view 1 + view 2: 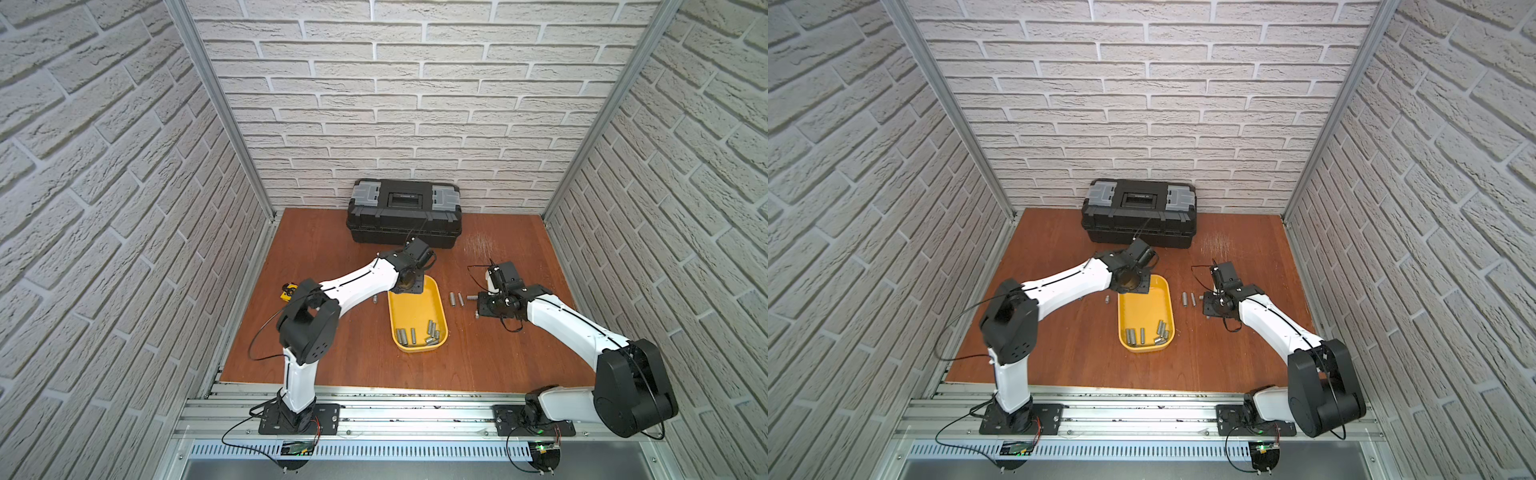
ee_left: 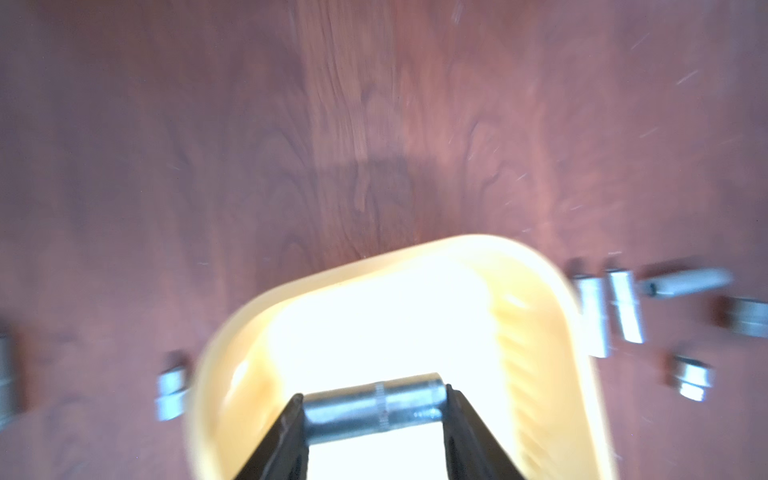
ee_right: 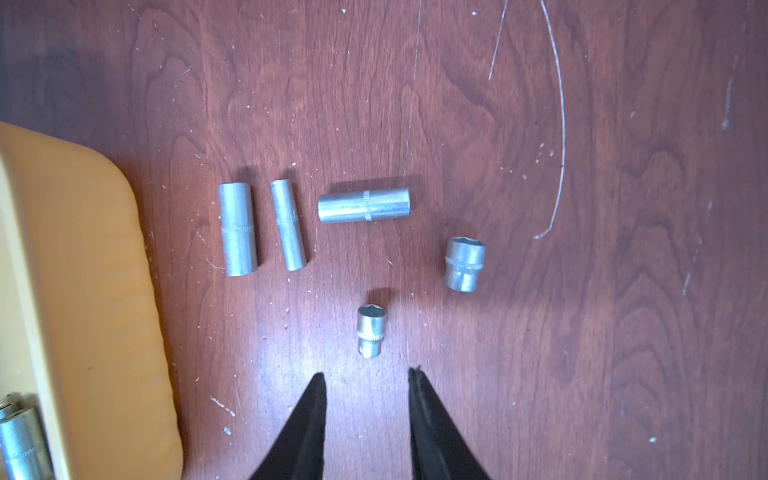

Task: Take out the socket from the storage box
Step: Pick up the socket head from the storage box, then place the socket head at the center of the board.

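The storage box (image 1: 415,311) is a shallow yellow tray in the middle of the table, seen in both top views (image 1: 1144,309). Several silver sockets (image 1: 432,330) lie at its near end. My left gripper (image 2: 374,405) hangs over the tray's far end (image 2: 536,316), shut on a long silver socket (image 2: 357,409) held end to end between its fingers. My right gripper (image 3: 366,372) stands open over the table to the right of the tray (image 3: 83,270), with nothing between its fingers. A short socket (image 3: 372,332) lies just beyond its tips.
Several more sockets (image 3: 237,228) lie on the wood right of the tray (image 1: 456,298). Two sockets lie to the tray's left. A black toolbox (image 1: 404,214) stands against the back wall. A small yellow and black object (image 1: 289,291) sits at the left edge.
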You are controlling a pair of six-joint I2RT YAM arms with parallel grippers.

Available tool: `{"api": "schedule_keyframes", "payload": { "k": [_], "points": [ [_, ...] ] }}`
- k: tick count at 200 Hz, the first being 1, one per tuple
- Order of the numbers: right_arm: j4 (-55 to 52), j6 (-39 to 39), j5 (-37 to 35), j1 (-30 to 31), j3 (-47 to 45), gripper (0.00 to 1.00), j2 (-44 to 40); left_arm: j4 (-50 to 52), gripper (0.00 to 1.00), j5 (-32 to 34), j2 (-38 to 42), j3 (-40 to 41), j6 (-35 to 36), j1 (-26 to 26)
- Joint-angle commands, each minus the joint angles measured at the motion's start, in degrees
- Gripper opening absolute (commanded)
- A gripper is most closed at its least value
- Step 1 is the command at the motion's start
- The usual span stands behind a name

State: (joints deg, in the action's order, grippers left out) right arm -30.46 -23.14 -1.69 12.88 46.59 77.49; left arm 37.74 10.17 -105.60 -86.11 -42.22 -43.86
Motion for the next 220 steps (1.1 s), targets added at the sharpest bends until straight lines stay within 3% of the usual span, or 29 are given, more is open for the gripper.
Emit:
{"api": "schedule_keyframes", "payload": {
  "k": [1,35,61,142,220],
  "points": [
    [0.63,0.47,0.01,-0.32,-0.18,0.35,-0.08,1.24,0.42,3.61,6.69,4.02,0.59,3.01],
    [1.04,0.33,0.77,-0.29,-0.18,0.35,0.44,1.23,0.42,3.67,11.13,11.31,-0.15,8.57],
    [0.93,0.51,0.55,-0.36,-0.19,0.35,0.25,-0.86,0.42,0.72,9.64,14.78,0.30,11.83],
    [0.40,0.75,-0.05,-0.29,-1.23,0.35,-1.38,-3.90,0.40,-2.29,-1.43,14.08,0.48,15.88],
    [0.49,0.64,0.05,-0.32,-1.50,0.35,-1.40,-4.78,0.42,-4.11,-5.90,12.72,0.81,17.88]
  ]
}}
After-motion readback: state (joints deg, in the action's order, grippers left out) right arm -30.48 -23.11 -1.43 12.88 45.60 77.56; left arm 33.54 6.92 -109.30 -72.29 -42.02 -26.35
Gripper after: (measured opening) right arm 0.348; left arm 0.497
